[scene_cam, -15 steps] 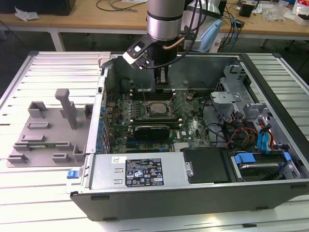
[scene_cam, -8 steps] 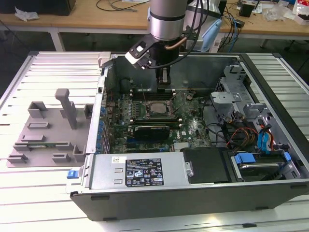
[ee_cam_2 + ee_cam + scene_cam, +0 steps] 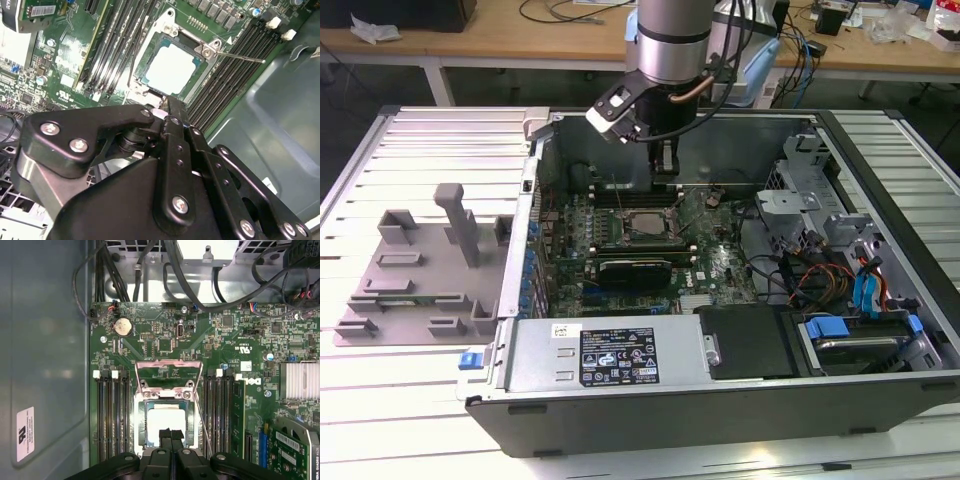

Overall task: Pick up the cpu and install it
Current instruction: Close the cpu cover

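1. Gripper linkage lies closest in both wrist views: black plates and screw heads narrowing to the tips. The jaws are pressed together with nothing held between them.
2. Location of the cpu: it lies flat in the motherboard socket, silvery-white plate upward, inside the open computer case. The jaw tips hang just over one edge of the chip. Whether they touch it cannot be told.
3. Socket hardware: the hinged retention frame stands swung open beyond the chip, and the thin wire lever lies unlatched alongside.
4. Exterior view: the arm reaches down into the case over the motherboard. A grey fixture tray sits on the bench at the exterior view's left, right beside the case.
5. Handling, as a judgement: the chip looks light and rigid, and its smooth metal top is likely slippery. The underside contacts and the socket pins are probably fragile, so tilt or sideways drag is the hazard. The best hold is on two opposite edges of the darker rim, kept level — not on the face.
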`<state>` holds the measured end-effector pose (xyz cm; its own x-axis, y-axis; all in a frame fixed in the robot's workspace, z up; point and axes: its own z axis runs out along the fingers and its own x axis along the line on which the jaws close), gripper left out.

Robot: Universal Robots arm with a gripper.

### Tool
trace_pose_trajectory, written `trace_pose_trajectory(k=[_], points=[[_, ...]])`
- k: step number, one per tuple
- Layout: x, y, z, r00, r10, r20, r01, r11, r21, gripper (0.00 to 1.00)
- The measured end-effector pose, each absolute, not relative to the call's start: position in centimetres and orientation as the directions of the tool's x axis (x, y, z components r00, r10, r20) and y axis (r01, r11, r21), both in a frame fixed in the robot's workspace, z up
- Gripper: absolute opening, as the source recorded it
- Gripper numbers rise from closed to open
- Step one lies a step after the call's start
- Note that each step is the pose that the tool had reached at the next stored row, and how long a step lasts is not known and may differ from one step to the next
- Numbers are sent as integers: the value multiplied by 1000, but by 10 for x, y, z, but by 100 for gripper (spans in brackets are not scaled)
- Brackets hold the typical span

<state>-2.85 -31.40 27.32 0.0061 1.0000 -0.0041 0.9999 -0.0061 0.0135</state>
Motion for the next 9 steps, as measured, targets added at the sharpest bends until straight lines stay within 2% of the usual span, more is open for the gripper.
trace_pose_trajectory(k=[9], points=[[-9,-314,273,6,1000,-4,1000,-6,13,11]])
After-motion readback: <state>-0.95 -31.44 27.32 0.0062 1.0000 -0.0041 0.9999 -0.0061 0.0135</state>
